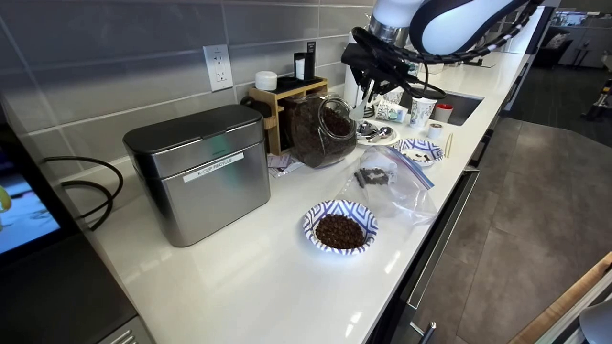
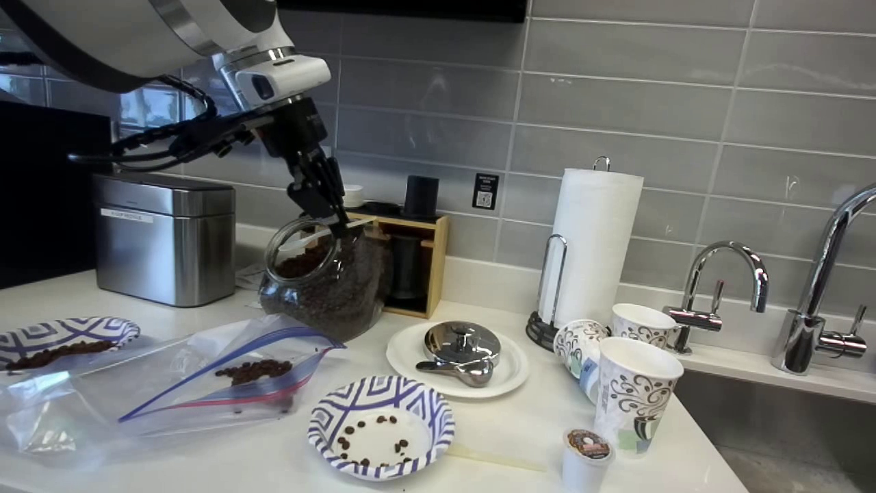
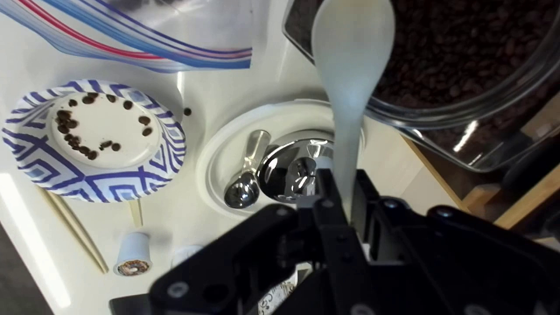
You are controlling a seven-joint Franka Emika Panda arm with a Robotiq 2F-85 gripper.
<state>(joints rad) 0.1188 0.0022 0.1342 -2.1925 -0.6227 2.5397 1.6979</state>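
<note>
My gripper (image 3: 348, 179) is shut on the handle of a white plastic spoon (image 3: 352, 57). The spoon's head points away from the fingers, and I see no beans on it. The gripper also shows in both exterior views (image 1: 370, 91) (image 2: 339, 229). The spoon (image 2: 301, 241) is beside the mouth of a tilted glass jar (image 2: 342, 294) full of coffee beans; I cannot tell if they touch. A patterned bowl with many beans (image 1: 340, 231) stands on the counter. Another patterned bowl (image 3: 94, 140) holds a few scattered beans. A clear zip bag (image 2: 205, 390) with some beans lies between them.
A white plate (image 2: 404, 373) holds a metal lid (image 2: 462, 342) and a metal scoop (image 2: 472, 372). A wooden shelf (image 2: 438, 267) stands behind the jar. A steel bin (image 1: 220, 181), paper towel roll (image 2: 592, 246), paper cups (image 2: 633, 397), coffee pod (image 2: 585, 459) and sink (image 1: 461, 107) are around.
</note>
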